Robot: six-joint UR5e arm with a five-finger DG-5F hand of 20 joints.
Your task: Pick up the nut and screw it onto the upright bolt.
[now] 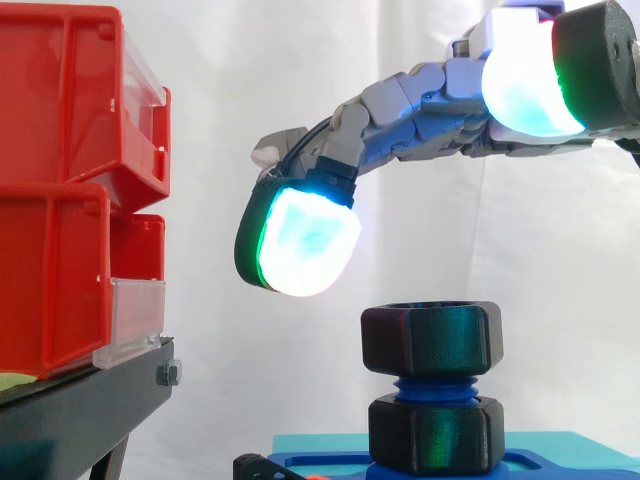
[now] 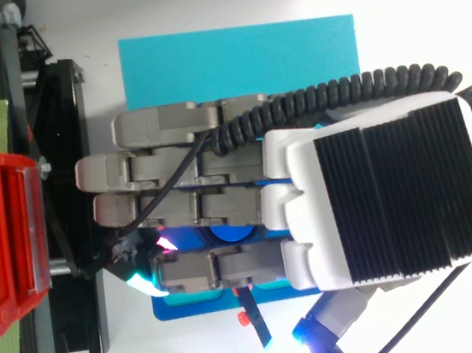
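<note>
A black hex nut sits on top of the upright blue bolt, whose threads show between it and a second black nut lower on the bolt. My hand reaches in from the right, above and apart from the upper nut. Its fingers are stretched out and relaxed and hold nothing. One glowing fingertip hangs above and to the left of the nut. In the top view the hand covers the bolt, with a patch of blue showing between the fingers.
The bolt stands in a blue base on a teal mat. Stacked red bins rest on a black stand to the left, close to the fingertips. A white curtain hangs behind.
</note>
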